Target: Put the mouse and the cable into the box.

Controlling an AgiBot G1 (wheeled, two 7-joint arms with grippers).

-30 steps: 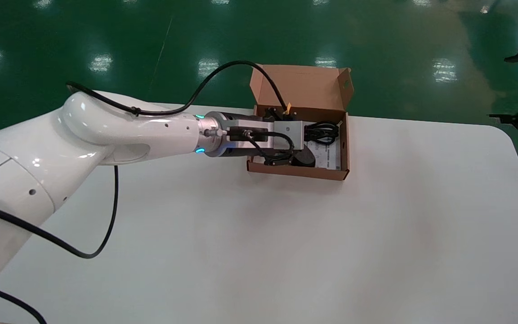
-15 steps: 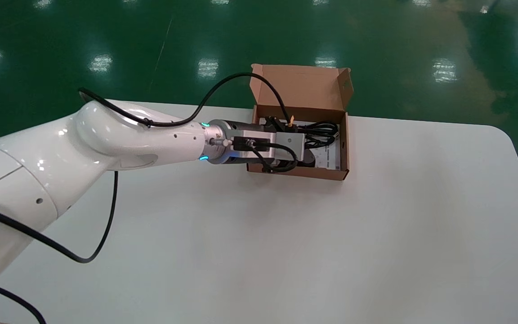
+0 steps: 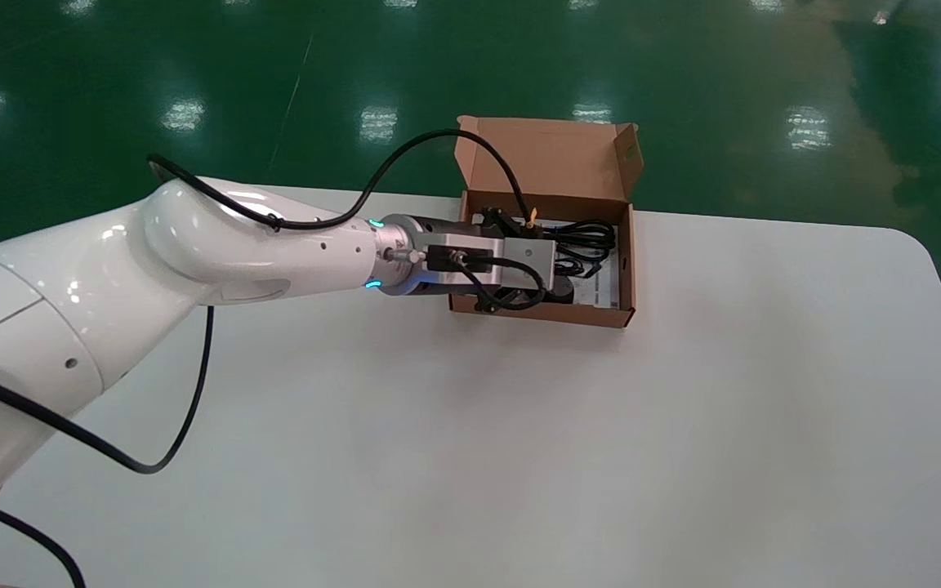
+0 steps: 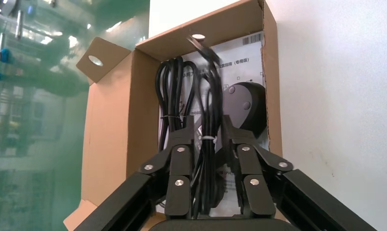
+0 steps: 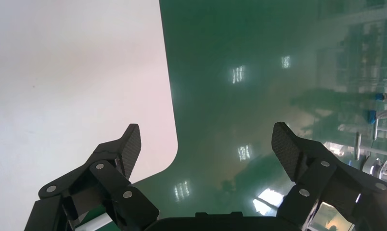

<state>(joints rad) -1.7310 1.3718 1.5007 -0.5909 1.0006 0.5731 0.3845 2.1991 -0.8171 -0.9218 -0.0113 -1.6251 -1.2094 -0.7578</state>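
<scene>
Box [image 3: 544, 314] on white table [image 3: 519, 457], green floor [image 3: 111, 65] beyond; left gripper [image 4: 208, 126] releases cable [image 4: 211, 108]

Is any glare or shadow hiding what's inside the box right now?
Head view: lamp glare lies on the green floor; the left arm, not shadow, hides part of the box. Left wrist view: the inside is evenly lit, cable in the left gripper and mouse plain. Right wrist view: floor reflections beyond the table, right gripper parked off its edge.
</scene>
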